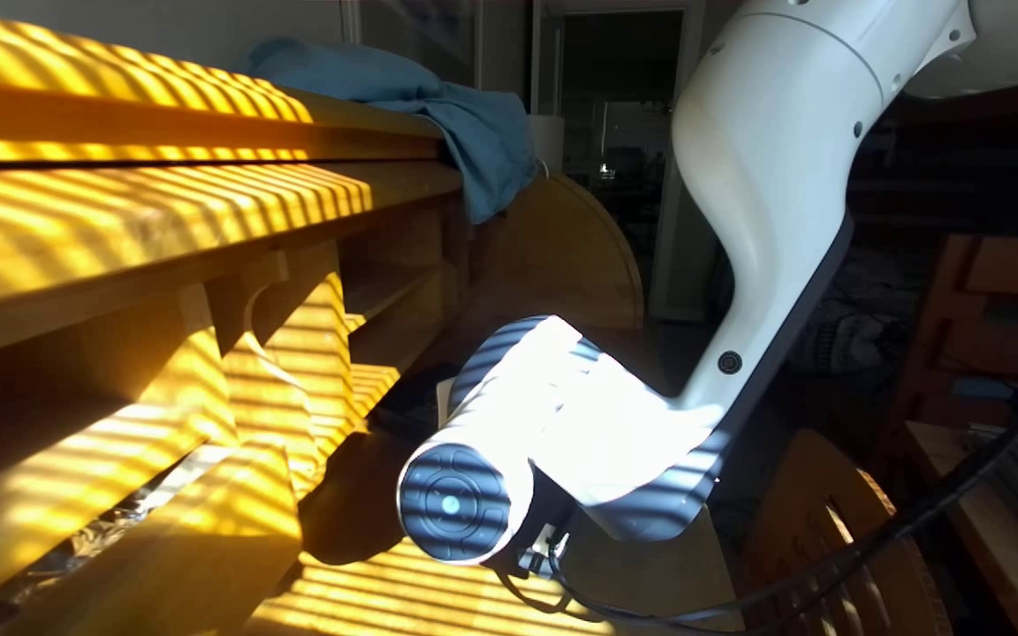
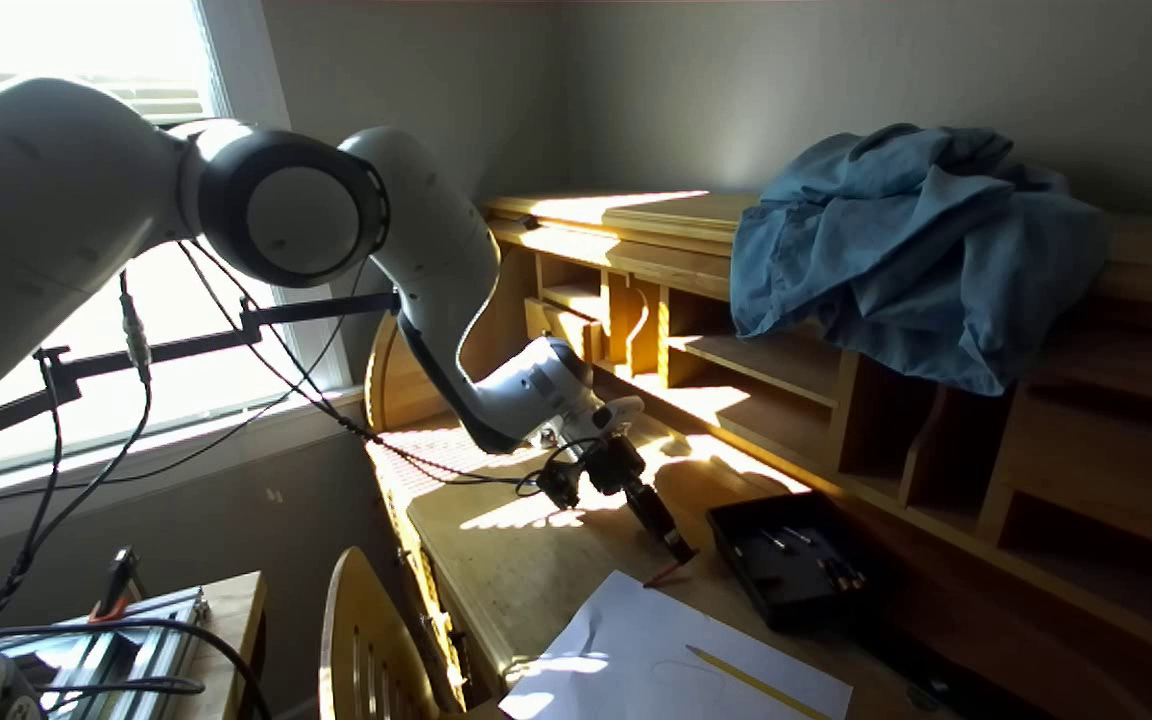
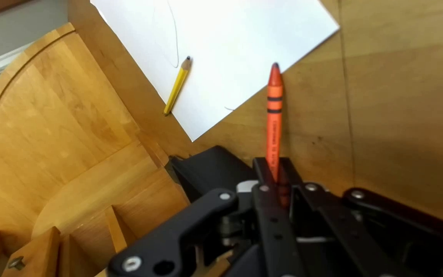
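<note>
Orange crayon [image 3: 274, 127] clamped lengthwise in the gripper [image 3: 272, 163], pointed end out beyond it

Arm [image 2: 436, 250] bent, wrist [image 2: 536, 388] slanting down, jaws pinched

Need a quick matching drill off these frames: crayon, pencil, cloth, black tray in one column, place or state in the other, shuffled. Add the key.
Things:
1. crayon
2. pencil
3. cloth
4. black tray

Place or state:
A. draped over the top of the desk
B. holding a few slim items
C. lying mostly on the white paper
D. clamped in the gripper

Pairs: 1-D, 2-C, 3-A, 4-B
</note>
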{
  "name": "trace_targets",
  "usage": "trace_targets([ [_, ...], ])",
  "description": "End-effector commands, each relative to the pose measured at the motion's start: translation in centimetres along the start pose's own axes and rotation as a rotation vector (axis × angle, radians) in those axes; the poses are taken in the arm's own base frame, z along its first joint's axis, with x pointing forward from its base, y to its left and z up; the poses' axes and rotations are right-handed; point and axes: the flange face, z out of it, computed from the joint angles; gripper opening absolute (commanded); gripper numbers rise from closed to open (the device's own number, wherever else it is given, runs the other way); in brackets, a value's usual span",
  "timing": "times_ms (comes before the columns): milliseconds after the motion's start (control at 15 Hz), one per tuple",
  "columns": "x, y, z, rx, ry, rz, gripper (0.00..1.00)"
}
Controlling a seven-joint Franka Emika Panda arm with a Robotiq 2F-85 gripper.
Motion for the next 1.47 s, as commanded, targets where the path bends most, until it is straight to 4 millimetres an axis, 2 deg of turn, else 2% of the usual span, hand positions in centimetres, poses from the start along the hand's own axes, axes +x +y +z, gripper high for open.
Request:
trace_targets([
  [0, -0.2, 0.5, -0.3, 0.025, -0.016, 0.038, 0.02],
  [533, -0.5, 1.3, -1.0, 0.07, -0.02, 0.075, 0.02],
  [1000, -0.7, 4.2, -3.1, 0.172, 0.007, 0.138, 0.02],
  [1400, -1.8, 6.6, -3.7, 0.193, 0.053, 0.136, 0.02],
])
